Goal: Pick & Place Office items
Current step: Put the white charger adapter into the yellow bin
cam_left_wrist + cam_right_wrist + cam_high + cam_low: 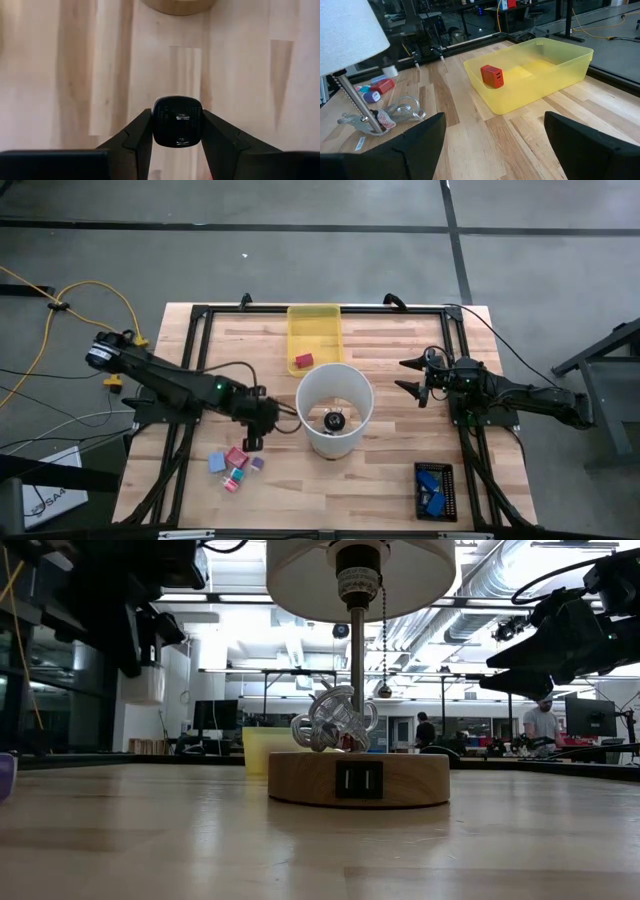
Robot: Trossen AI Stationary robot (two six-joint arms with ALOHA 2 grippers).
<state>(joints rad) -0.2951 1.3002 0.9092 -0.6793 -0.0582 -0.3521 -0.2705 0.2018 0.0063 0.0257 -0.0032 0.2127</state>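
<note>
Gripping 1 black block [177,121], the left gripper [253,442] hangs above the pile [235,463]; the right gripper [410,376] waits open.

Yellow translucent tray [314,330] with a red block [303,361] inside; white lampshade [335,408] over a pale wood base [358,779]; pink, light blue, cyan and purple pieces [235,464] on light striped wood table [380,480]; bright-blue items [434,486] on a black holder; black object [177,121] between dark fingers
</note>
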